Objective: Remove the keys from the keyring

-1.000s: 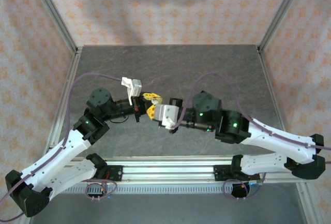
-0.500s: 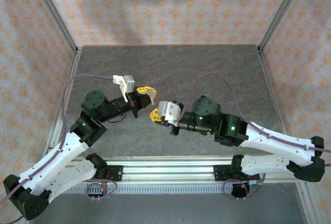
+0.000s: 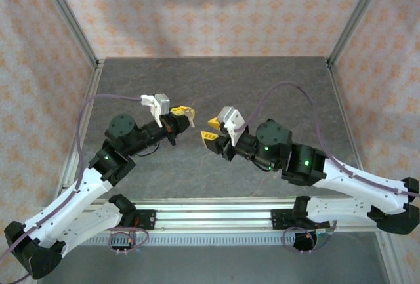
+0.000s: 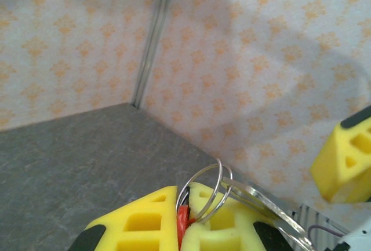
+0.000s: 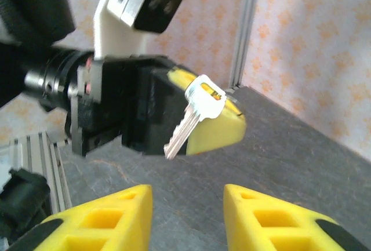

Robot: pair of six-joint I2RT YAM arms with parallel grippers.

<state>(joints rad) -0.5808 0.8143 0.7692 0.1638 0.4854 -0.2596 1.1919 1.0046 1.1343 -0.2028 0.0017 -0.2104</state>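
Jaws of the left gripper (image 3: pixel 184 111) are clamped on the keyring (image 4: pixel 223 175), holding it up off the table (image 3: pixel 275 87). In the left wrist view its wire loops stand between the yellow pads (image 4: pixel 145 222). A key (image 5: pixel 190 119) hangs from the ring, blade pointing down. Just to its right, the right gripper (image 3: pixel 211 130) faces it with jaws parted and nothing between them, near the key but apart from it. We judge this key is not yet worked off. Our worry is the thin blade: if the right jaws close off-centre, it may swing aside or twist out. A hard pull could also drag the ring from the left pads and drop everything.
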